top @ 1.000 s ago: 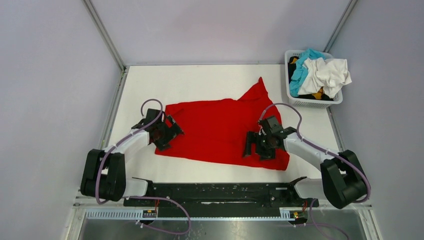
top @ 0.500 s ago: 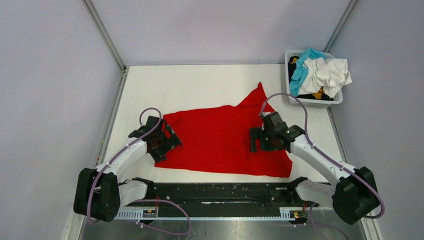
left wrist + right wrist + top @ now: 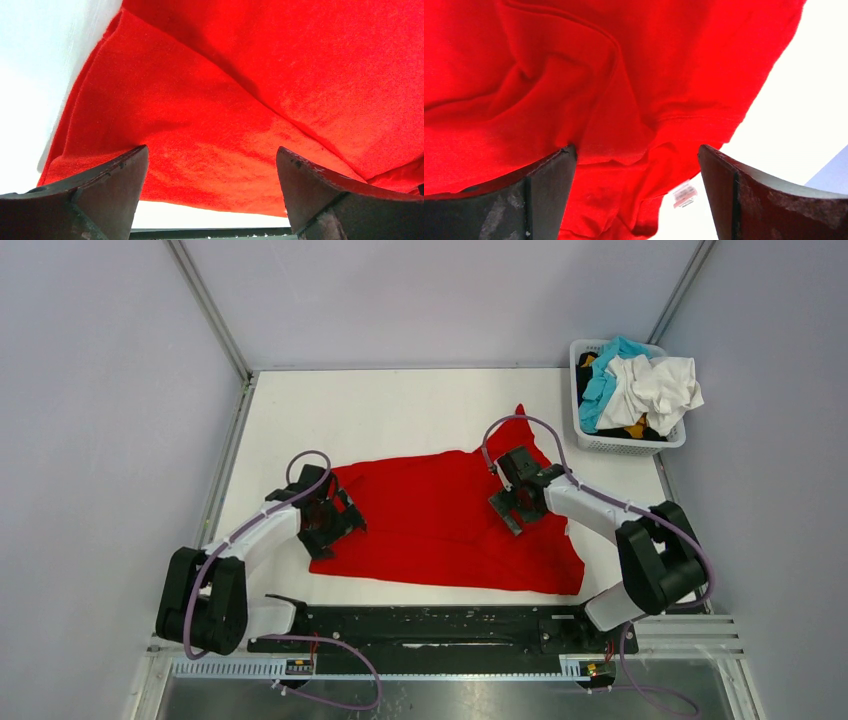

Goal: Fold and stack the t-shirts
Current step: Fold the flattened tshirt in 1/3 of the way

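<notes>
A red t-shirt (image 3: 440,520) lies spread and wrinkled on the white table, one corner pointing toward the back right. My left gripper (image 3: 322,523) is open, low over the shirt's left edge; in the left wrist view red cloth (image 3: 210,125) fills the space between its fingers. My right gripper (image 3: 517,498) is open over the shirt's right part; in the right wrist view bunched red cloth (image 3: 624,125) and a small white label (image 3: 684,194) lie between its fingers. Neither gripper holds cloth.
A white laundry basket (image 3: 640,445) at the back right holds crumpled white, blue, yellow and dark garments. Metal frame rails run along the table's left and right edges. A black rail (image 3: 440,625) with the arm bases lies along the near edge.
My right gripper has moved from the shirt's lower right toward the back, to its upper right part. The shirt has shifted and flattened a little. My left gripper stayed at the left edge.
</notes>
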{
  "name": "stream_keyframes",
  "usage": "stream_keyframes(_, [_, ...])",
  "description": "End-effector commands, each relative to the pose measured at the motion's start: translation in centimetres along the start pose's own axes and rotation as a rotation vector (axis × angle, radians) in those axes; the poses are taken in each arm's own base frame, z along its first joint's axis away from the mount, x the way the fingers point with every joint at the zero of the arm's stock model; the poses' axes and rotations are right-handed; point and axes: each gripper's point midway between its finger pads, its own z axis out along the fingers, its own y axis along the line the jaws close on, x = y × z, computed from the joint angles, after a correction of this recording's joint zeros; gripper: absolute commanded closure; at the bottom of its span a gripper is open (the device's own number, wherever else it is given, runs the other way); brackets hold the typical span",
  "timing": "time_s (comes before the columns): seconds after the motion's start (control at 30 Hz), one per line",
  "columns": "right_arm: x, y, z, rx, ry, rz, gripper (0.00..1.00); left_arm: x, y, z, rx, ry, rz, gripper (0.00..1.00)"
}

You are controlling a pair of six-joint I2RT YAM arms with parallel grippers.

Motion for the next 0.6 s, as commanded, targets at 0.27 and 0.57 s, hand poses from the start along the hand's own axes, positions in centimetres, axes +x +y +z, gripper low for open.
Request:
stream_keyframes(0.27, [-5.8, -6.8, 1.9, 0.354, -0.092, -0.055, 0.00, -1.2, 0.9, 1.4, -0.058, -0.023, 0.016, 0.01])
stream_keyframes(0.57, [-10.6, -10.7, 1.9, 0.392, -0.196, -0.006, 0.01, -1.0, 1.7, 1.7, -0.082, -0.015, 0.001, 0.01])
